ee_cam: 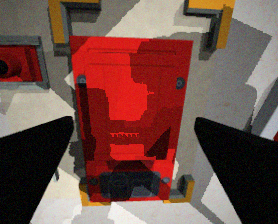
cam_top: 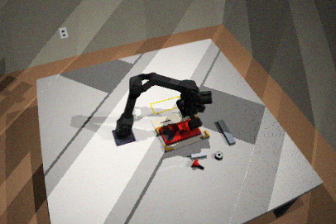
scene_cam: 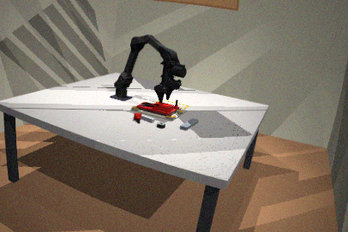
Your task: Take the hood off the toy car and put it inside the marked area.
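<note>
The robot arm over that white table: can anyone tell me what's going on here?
A black robot arm is reaching over a red toy car, apparently to take off its hood. Its end effector is open, with one finger to either side of the car and nothing held between them. The car sits between yellow corner brackets, so the hood has yet to be put down in the yellow outlined area on the table.

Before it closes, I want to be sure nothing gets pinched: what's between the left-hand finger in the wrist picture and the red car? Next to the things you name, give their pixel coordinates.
No object shows there; in the wrist view only shaded base board separates that finger [ee_cam: 42,162] from the red car [ee_cam: 127,100].
</note>
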`<state>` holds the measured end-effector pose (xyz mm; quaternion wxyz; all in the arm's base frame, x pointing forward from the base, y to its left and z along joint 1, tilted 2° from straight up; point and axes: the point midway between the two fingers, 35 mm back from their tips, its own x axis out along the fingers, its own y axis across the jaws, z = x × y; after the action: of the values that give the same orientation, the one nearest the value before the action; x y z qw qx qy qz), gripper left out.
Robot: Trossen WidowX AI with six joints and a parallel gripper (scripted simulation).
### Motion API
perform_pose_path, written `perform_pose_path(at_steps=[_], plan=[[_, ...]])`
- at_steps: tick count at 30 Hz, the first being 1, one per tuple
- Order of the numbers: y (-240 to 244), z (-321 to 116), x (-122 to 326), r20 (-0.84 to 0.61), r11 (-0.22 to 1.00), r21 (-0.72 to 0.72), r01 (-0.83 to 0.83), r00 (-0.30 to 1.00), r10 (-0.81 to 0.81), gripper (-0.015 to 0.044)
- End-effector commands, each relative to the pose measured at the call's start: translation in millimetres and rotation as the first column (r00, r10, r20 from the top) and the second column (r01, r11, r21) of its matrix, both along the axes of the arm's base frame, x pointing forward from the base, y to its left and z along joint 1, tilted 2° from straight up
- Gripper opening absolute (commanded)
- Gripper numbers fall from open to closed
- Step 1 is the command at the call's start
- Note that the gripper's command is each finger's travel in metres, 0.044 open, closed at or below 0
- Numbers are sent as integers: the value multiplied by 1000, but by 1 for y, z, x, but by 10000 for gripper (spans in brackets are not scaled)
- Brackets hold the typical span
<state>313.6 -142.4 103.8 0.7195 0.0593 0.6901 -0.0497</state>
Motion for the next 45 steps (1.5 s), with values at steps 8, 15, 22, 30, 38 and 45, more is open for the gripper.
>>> perform_pose_path(at_steps=[8, 15, 22, 30, 38, 45], plan=[[2, -8, 0, 0, 1000, 6, -1, 1000, 1, 440], [2, -12, 0, 0, 1000, 6, -1, 1000, 1, 440], [3, -16, -1, 0, 1000, 6, -1, 1000, 1, 440], [3, -18, -1, 0, 1000, 6, -1, 1000, 1, 440], [3, -22, 0, 0, 1000, 6, -1, 1000, 1, 440], [3, -26, 0, 0, 1000, 6, -1, 1000, 1, 440]])
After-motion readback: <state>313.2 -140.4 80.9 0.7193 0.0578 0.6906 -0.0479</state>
